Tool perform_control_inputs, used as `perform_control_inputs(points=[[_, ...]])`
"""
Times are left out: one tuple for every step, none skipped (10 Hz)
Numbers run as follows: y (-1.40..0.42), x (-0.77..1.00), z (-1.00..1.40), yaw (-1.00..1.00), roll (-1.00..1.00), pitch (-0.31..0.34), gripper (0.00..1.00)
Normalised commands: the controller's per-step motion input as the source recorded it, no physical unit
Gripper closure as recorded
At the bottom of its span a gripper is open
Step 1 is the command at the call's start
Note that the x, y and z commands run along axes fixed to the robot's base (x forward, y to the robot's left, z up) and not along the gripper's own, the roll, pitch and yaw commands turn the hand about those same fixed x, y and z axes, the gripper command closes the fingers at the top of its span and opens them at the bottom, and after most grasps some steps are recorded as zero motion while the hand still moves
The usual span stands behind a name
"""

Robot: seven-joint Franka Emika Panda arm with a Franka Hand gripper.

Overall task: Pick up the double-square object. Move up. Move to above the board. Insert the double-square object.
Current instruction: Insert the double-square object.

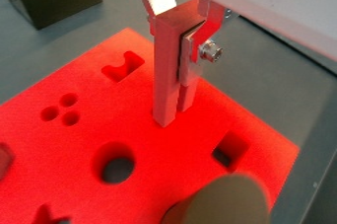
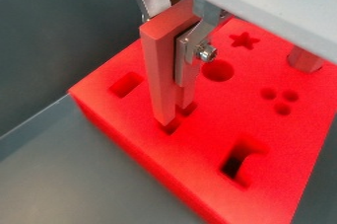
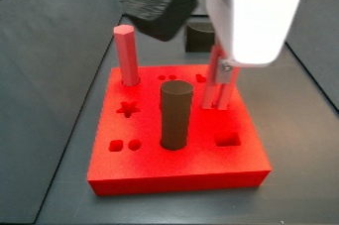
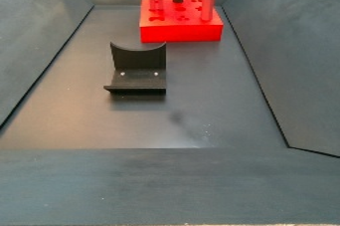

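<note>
The double-square object (image 1: 168,75) is a red piece with two square legs. It stands upright between the fingers of my gripper (image 1: 172,74), which is shut on its upper part. Its lower end meets the board (image 1: 79,80) at a small cut-out. In a wrist view the piece (image 2: 161,75) and gripper (image 2: 171,88) show the same, with a leg's tip at a dark slot in the board (image 2: 132,139). In a side view the gripper (image 3: 219,78) holds the piece (image 3: 211,92) over the right part of the board (image 3: 179,169). I cannot tell how deep the piece sits.
A thick red hexagonal peg (image 3: 126,56) and a dark grey cylinder (image 3: 175,115) stand in the board. The fixture (image 4: 137,69) stands on the floor in front of the board (image 4: 180,29). Dark sloping walls enclose the floor.
</note>
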Motion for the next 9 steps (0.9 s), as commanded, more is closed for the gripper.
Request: perform_control_inputs(points=[[0.07,-0.05,-0.21,0.06,0.03,0.0,1.0],[0.27,-0.17,-0.47,0.25,0.14,0.0,1.0],[0.35,-0.29,-0.53,0.3,0.22,0.0,1.0],[0.22,-0.24,-0.39,0.23,0.14,0.0,1.0],[0.0,-0.11,-0.27,0.04,0.0,-0.004,1.0],[-0.13,-0.21,-0.6,0.0,0.18,-0.126,1.0],[-0.08,-0.29,-0.07,0.0,0.12,-0.106,1.0],[0.0,-0.05,0.0,0.0,0.0,-0.051,1.0],[0.0,0.0,0.0,0.0,0.0,0.0,1.0]])
